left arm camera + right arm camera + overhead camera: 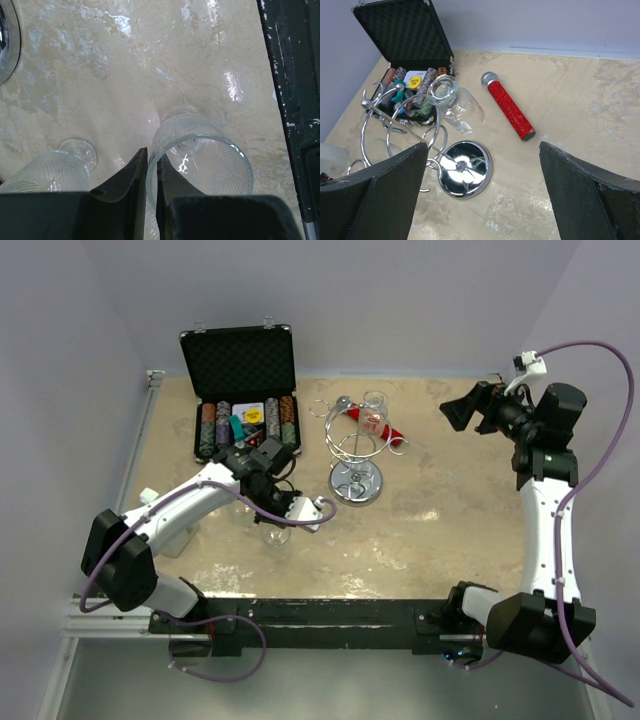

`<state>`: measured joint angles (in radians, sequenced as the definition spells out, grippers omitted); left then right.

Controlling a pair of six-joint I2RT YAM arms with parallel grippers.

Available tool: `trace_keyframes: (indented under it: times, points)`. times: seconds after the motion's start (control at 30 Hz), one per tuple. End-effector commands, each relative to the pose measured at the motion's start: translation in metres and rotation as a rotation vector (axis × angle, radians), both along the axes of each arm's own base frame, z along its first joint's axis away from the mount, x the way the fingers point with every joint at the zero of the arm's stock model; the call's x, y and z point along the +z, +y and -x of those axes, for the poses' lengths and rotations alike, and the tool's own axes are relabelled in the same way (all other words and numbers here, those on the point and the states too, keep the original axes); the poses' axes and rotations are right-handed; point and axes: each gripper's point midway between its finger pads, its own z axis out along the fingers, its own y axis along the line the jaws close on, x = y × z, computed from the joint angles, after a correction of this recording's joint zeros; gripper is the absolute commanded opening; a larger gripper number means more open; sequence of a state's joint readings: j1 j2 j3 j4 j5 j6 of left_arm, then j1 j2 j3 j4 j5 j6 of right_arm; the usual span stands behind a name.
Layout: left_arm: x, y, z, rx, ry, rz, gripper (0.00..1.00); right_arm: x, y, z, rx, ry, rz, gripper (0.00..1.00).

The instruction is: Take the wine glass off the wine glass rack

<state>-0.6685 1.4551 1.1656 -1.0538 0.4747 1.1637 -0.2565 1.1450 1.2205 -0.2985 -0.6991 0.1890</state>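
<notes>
The chrome wine glass rack (356, 483) stands at mid-table, and its mirrored base (465, 170) and wire loops show in the right wrist view. One wine glass (457, 107) hangs upside down from a loop (375, 410). My left gripper (150, 156) is shut on the rim of another clear wine glass (210, 155), which is upright with one finger inside and one outside. That glass is left of the rack, low over the table (275, 537). My right gripper (482, 145) is open and empty, high at the far right (455, 410).
A further clear glass (50, 172) stands just left of the held one. An open black chip case (245, 390) sits at the back left. A red glitter microphone (509, 106) lies behind the rack. The table's black front rail (295, 100) is close by.
</notes>
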Motion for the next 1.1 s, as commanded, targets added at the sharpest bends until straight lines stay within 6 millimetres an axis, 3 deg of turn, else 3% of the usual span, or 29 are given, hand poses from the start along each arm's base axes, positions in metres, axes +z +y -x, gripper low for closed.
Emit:
trace_keyframes:
  times: [0.0,0.13,0.3,0.57,0.63,0.7,0.77,0.83,1.0,1.07]
  points:
    - [0.008,-0.010,-0.006,-0.008,-0.056,0.084,0.00,0.002,0.001,0.001,0.030,-0.041,0.034,0.97]
    - [-0.001,-0.006,-0.007,-0.007,-0.061,0.069,0.04,-0.008,0.007,0.002,0.057,-0.006,-0.009,0.94]
    - [-0.001,-0.003,-0.010,-0.007,-0.073,0.065,0.19,-0.011,0.005,-0.004,0.057,-0.006,-0.002,0.95]
    - [0.015,0.001,-0.015,0.017,-0.117,0.084,0.32,-0.026,0.004,-0.016,0.123,-0.012,0.067,0.96]
    - [0.032,0.000,-0.020,0.053,-0.133,0.109,0.36,-0.029,0.003,-0.019,0.170,-0.065,0.148,0.97]
    - [0.062,-0.005,-0.025,0.126,-0.123,0.153,0.41,-0.024,0.000,-0.024,0.197,-0.147,0.249,0.98]
    - [0.100,-0.008,-0.024,0.145,-0.090,0.176,0.51,-0.011,-0.004,-0.036,0.195,-0.242,0.308,0.98]
    - [0.145,-0.011,-0.026,0.155,-0.098,0.225,0.68,-0.013,-0.008,-0.051,0.216,-0.261,0.339,0.97]
    - [0.200,-0.034,-0.037,0.194,-0.096,0.420,0.71,-0.040,-0.004,-0.080,0.343,-0.249,0.342,0.95]
    - [0.220,-0.048,-0.053,0.253,-0.132,0.530,0.71,-0.040,0.000,-0.082,0.373,-0.300,0.342,0.96]
